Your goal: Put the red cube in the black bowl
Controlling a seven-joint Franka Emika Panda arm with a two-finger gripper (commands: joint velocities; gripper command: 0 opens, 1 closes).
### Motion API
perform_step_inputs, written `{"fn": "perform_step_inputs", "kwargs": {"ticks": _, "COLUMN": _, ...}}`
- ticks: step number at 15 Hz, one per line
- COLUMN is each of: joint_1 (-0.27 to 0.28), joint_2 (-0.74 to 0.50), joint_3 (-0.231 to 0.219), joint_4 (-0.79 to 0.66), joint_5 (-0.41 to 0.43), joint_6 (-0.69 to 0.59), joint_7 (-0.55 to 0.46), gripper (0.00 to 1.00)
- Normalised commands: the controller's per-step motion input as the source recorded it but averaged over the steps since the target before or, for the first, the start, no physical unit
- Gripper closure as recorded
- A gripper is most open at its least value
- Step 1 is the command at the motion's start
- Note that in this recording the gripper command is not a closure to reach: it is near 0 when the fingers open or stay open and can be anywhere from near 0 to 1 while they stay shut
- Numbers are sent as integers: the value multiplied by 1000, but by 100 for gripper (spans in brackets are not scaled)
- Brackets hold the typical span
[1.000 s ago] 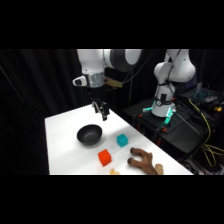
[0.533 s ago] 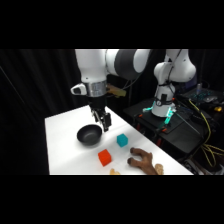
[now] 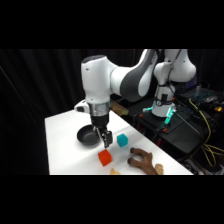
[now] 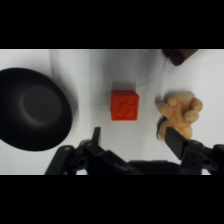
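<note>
One red cube (image 3: 105,158) sits at the lower centre of the side view; one teal cube (image 3: 122,140) lies just right of and above it; one black bowl (image 3: 88,136) sits left of centre; one brown toy (image 3: 142,161) lies at the lower right; one tan plush figure (image 4: 178,115) shows at the right of the wrist view; one white table (image 3: 62,150) bears them all; one gripper (image 3: 105,142) hangs over it.
</note>
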Motion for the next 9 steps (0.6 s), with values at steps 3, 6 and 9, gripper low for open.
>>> {"fn": "perform_step_inputs", "kwargs": {"ticks": 3, "joint_1": 70, "joint_2": 217, "joint_3": -37, "joint_4": 101, "joint_5": -46, "joint_6": 314, "joint_7": 126, "gripper": 0}}
{"fn": "perform_step_inputs", "kwargs": {"ticks": 6, "joint_1": 29, "joint_2": 190, "joint_3": -46, "joint_4": 148, "joint_5": -4, "joint_6": 189, "joint_7": 41, "gripper": 0}}
{"fn": "perform_step_inputs", "kwargs": {"ticks": 9, "joint_1": 25, "joint_2": 168, "joint_3": -43, "joint_4": 151, "joint_5": 9, "joint_6": 126, "joint_7": 22, "gripper": 0}}
